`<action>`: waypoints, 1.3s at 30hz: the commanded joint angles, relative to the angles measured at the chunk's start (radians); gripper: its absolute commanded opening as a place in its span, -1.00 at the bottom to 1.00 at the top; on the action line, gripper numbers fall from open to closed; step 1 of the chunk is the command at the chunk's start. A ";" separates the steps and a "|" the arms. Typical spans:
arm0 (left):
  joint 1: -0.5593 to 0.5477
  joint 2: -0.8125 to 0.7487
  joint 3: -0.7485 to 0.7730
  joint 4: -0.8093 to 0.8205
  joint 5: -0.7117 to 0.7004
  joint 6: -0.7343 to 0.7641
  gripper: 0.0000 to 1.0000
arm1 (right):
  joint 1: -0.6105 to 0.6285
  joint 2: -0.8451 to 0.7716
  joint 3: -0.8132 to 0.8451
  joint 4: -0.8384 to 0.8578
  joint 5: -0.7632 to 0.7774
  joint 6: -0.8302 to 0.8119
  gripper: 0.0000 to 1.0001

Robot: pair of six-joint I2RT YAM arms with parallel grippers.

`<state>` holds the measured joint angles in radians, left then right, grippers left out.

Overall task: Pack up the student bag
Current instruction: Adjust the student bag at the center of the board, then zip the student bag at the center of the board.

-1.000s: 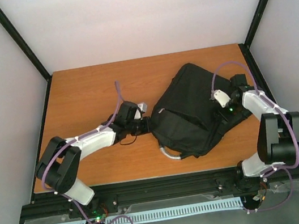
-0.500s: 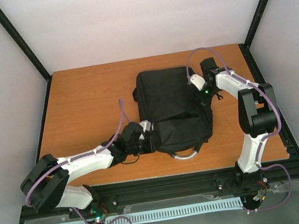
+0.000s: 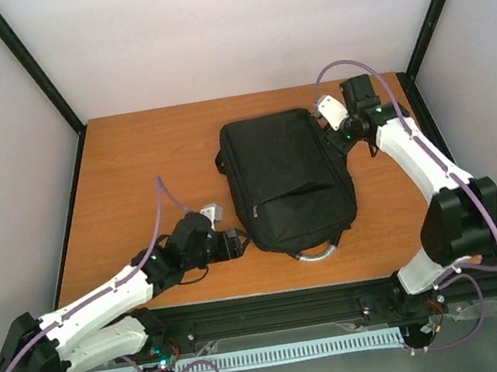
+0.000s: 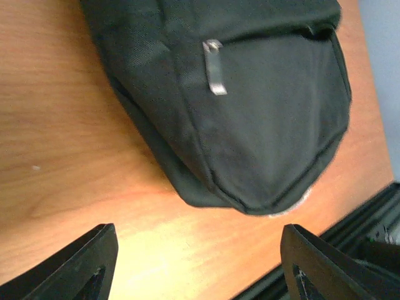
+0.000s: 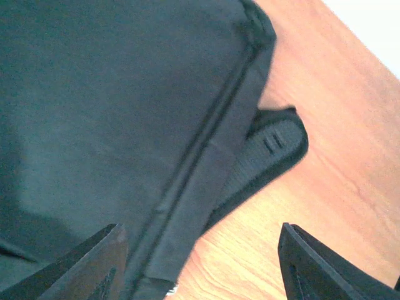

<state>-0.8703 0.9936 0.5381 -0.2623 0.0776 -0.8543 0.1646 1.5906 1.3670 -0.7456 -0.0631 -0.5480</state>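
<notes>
Presently, the student bag lies flat on the bench, pocket upward for access. I hold the left claw wide and empty beside its near corner, the right claw likewise over its far corner.

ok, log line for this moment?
student bag: flat on table | left hand: open, beside near corner | right hand: open, above far corner

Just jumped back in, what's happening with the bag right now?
The student bag lies flat on the table, and neither arm is holding it. The left fingers are spread open just off its near-left corner. The right fingers are open too, at the far-right corner, above a strap. Nothing to pack is in view.
</notes>
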 commanded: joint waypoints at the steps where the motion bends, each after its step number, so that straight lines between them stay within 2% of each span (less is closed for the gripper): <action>1: 0.098 0.018 0.051 -0.007 -0.011 0.008 0.47 | 0.101 -0.078 -0.034 -0.057 -0.055 0.013 0.33; 3: 0.151 0.042 0.054 0.051 0.027 0.004 0.46 | 0.140 -0.097 -0.040 -0.062 -0.119 0.020 0.27; 7: 0.216 0.128 0.074 0.167 0.098 -0.010 0.31 | 0.180 -0.099 -0.066 -0.040 -0.231 0.049 0.09; 10: 0.250 0.207 0.095 0.238 0.143 -0.027 0.23 | 0.204 -0.082 -0.101 -0.004 -0.243 0.062 0.01; 14: 0.293 0.306 0.114 0.335 0.212 -0.061 0.22 | 0.218 -0.049 -0.154 0.040 -0.262 0.073 -0.07; 19: 0.298 0.424 0.151 0.391 0.242 -0.064 0.33 | 0.221 0.004 -0.224 0.093 -0.276 0.076 -0.12; 24: 0.298 0.515 0.161 0.454 0.292 -0.080 0.25 | 0.222 0.063 -0.265 0.126 -0.266 0.077 -0.15; 32: 0.298 0.605 0.184 0.543 0.338 -0.089 -0.06 | 0.227 0.131 -0.283 0.127 -0.250 0.070 -0.16; 35: 0.298 0.618 0.193 0.568 0.359 -0.088 -0.26 | 0.227 0.138 -0.291 0.129 -0.242 0.069 -0.16; 39: 0.298 0.601 0.195 0.593 0.388 -0.083 -0.64 | 0.226 0.140 -0.293 0.130 -0.237 0.068 -0.16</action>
<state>-0.5777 1.6012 0.6857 0.2394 0.4122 -0.9440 0.3767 1.6825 1.1110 -0.5949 -0.3222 -0.4820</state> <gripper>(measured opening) 0.254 0.422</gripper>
